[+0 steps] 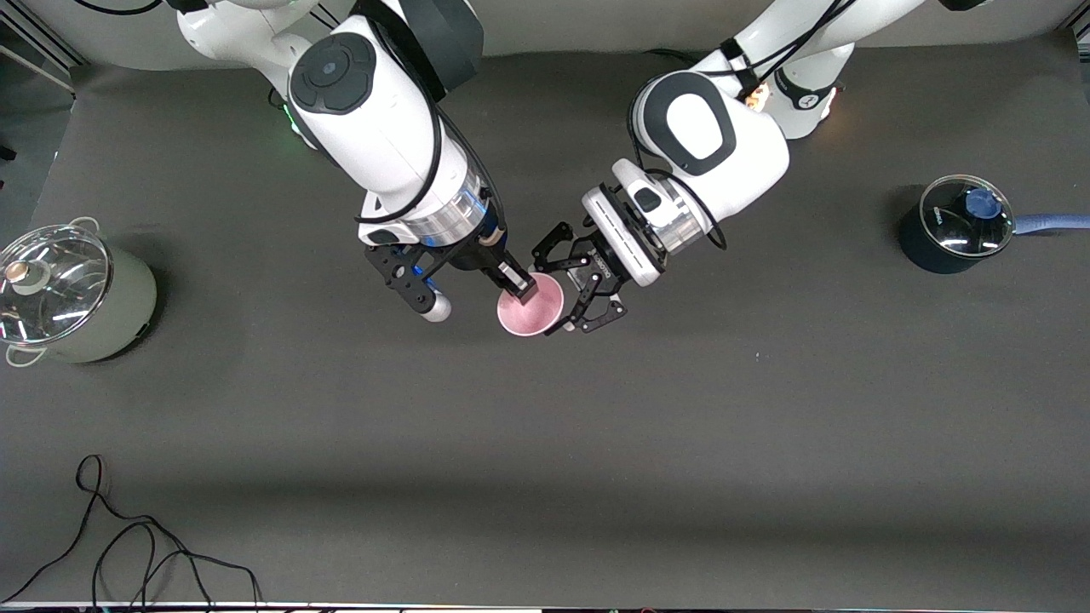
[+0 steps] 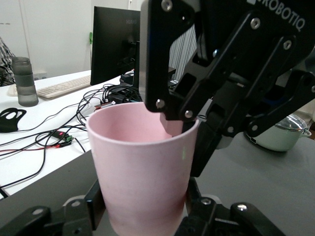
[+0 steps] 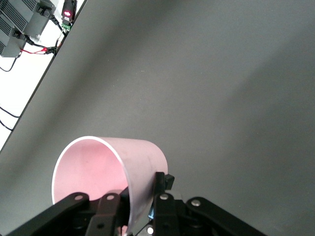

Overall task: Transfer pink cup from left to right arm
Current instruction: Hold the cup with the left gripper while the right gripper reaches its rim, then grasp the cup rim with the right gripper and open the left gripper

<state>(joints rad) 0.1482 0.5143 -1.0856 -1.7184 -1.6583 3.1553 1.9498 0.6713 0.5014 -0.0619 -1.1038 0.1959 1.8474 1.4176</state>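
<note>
Front view: small pale-pink tapered plastic cup (image 1: pixel 531 304) held above mid-counter (image 1: pixel 596 443), left hand (image 1: pixel 572 292) clamped on its wall, right hand (image 1: pixel 517 287) pinching its rim; handover likely mid-way, left release pending.

Even overhead light, soft shadows on dark table (image 1: pixel 596 443). Glare on glass lid (image 1: pixel 51 285) well away from right gripper (image 1: pixel 511 285). Left wrist view: background slightly soft.
</note>
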